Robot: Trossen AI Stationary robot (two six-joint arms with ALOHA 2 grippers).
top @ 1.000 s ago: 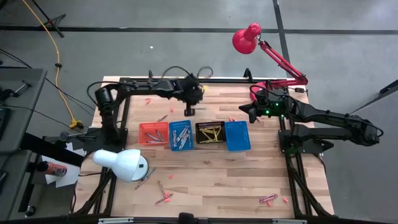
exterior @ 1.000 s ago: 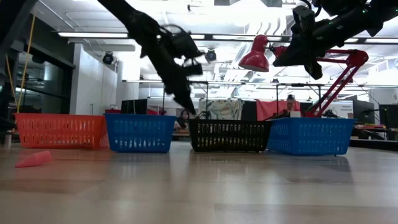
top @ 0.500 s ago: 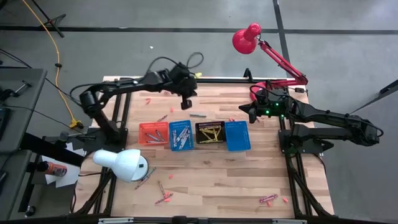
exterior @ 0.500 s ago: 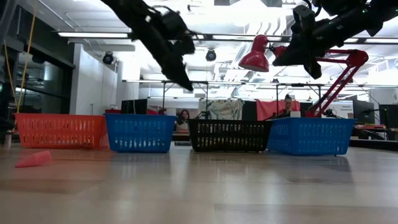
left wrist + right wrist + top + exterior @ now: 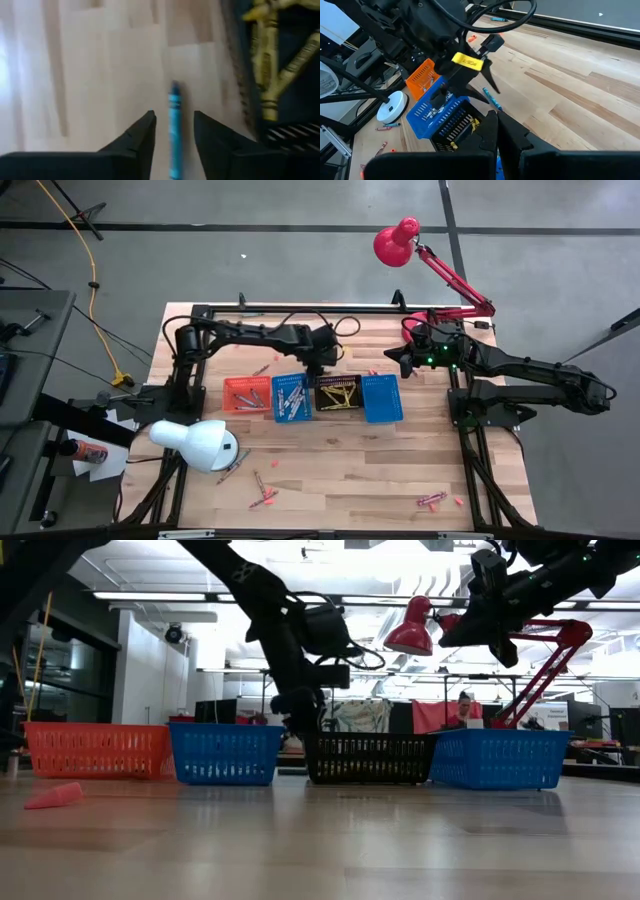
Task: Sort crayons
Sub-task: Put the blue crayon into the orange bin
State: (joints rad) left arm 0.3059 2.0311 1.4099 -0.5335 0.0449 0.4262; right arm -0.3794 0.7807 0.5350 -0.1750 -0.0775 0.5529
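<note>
A blue crayon (image 5: 174, 100) lies flat on the wooden table just behind the black basket (image 5: 339, 393). My left gripper (image 5: 173, 117) points steeply down over it, open, one finger on either side with a gap to each. The right wrist view shows that gripper (image 5: 487, 82) just above the crayon (image 5: 491, 99). Yellow crayons (image 5: 272, 55) lie in the black basket. An orange basket (image 5: 246, 393) and two blue baskets (image 5: 290, 397) (image 5: 381, 398) stand in the same row. My right gripper (image 5: 496, 125) waits shut and empty in the air at the table's far right (image 5: 393, 359).
Loose crayons lie near the front edge (image 5: 263, 498) (image 5: 431, 500), by the white lamp (image 5: 195, 445) and behind the orange basket (image 5: 260, 369). A red lamp (image 5: 397, 242) reaches over the far right corner. Bare wood lies in front of the baskets.
My left gripper first rose behind the blue basket. It then swung toward the table's front edge and sank to just behind the black basket, where it stands over the blue crayon.
</note>
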